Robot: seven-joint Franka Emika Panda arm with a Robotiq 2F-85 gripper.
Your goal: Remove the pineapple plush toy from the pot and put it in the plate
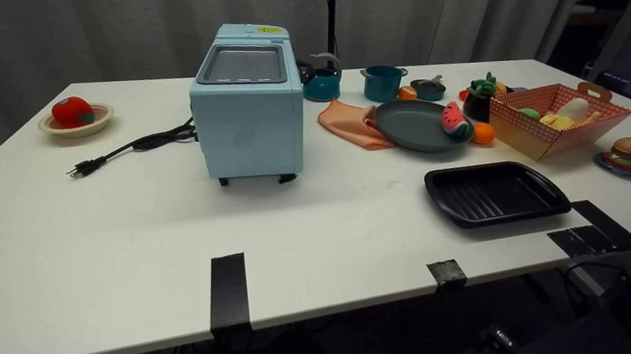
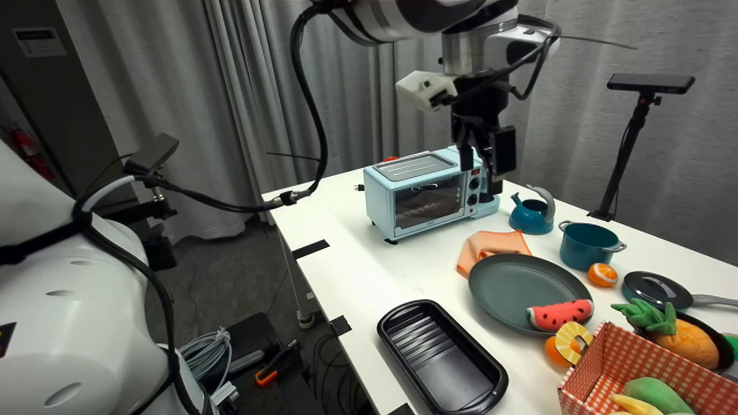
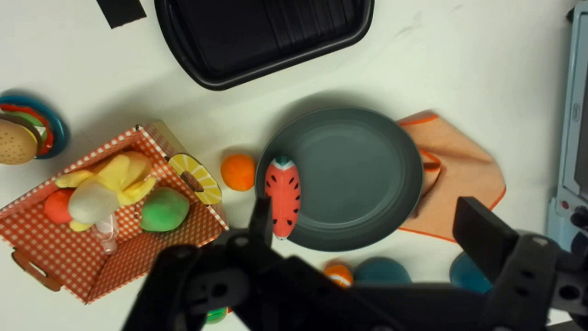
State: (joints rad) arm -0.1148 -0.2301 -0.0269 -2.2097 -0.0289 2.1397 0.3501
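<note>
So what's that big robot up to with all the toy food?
The robot arm has the job of taking the pineapple toy out of the black pot and putting it on the grey plate. Right now it isn't holding anything: its tool is open, up above the table. The pineapple toy is in the pot, poking out of the top, and a watermelon slice lies at the plate's edge.

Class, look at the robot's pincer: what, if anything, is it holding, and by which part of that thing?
Nothing is held. The pincer stands open with nothing gripped, and the pineapple plush toy rests in the pot.
</note>
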